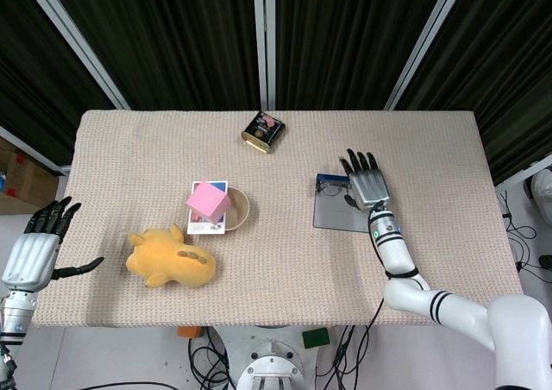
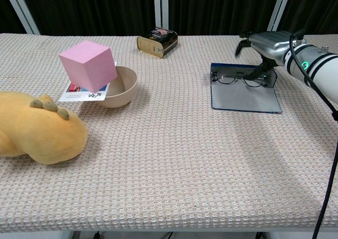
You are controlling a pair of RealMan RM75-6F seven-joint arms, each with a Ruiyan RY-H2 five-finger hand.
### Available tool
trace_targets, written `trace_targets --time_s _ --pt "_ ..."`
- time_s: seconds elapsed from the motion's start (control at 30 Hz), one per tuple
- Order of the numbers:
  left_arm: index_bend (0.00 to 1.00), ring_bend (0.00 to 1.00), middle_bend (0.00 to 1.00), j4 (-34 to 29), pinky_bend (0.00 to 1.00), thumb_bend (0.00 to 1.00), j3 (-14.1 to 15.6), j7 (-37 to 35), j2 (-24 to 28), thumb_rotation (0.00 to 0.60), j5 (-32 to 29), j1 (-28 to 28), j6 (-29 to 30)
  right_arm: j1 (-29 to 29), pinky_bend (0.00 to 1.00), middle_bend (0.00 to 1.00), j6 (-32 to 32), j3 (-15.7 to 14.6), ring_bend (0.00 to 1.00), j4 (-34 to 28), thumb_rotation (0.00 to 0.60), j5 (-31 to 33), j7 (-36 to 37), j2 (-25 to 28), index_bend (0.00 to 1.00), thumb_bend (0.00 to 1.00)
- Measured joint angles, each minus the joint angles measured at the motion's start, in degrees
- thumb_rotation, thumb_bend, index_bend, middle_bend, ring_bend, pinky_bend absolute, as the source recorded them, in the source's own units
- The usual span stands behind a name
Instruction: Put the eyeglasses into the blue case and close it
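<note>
The black-framed eyeglasses (image 2: 237, 77) lie folded on the far part of the blue case (image 2: 245, 99), which lies open and flat on the table right of centre. My right hand (image 2: 269, 42) hovers over the glasses' right end with its fingers spread and raised. Only one digit reaches down toward the right lens; whether it touches is unclear. From the head view the right hand (image 1: 367, 183) covers the far right corner of the case (image 1: 332, 216). My left hand (image 1: 34, 252) hangs open off the table's near left edge, holding nothing.
A pink cube (image 2: 87, 64) rests on a printed card lying over the edge of a beige bowl (image 2: 124, 86) left of centre. A yellow plush toy (image 2: 37, 128) lies at the near left. A dark tin (image 2: 157, 42) sits at the far middle.
</note>
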Motion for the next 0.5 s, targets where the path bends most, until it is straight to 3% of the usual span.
trace_targets --time_s 0.2,0.33,0.5 --pt "0.07 0.00 0.00 0.1 0.11 0.00 0.0 -0.2 0.0 0.186 -0.1 0.2 0.2 -3.2 0.00 0.00 4.4 -2.1 0.00 -6.0 0.600 -5.9 4.0 2.8 0.05 0.55" --pt "0.07 0.00 0.00 0.2 0.11 0.00 0.0 -0.3 -0.1 0.187 0.1 -0.1 -0.1 -6.3 0.00 0.00 7.3 -5.3 0.00 -11.8 0.600 -9.8 4.9 5.7 0.16 0.49" --pt "0.07 0.00 0.00 0.4 0.10 0.00 0.2 -0.3 -0.4 0.187 0.5 -0.2 -0.3 -9.0 0.00 0.00 7.7 -9.2 0.00 -17.0 0.600 -11.3 2.5 8.7 0.21 0.46"
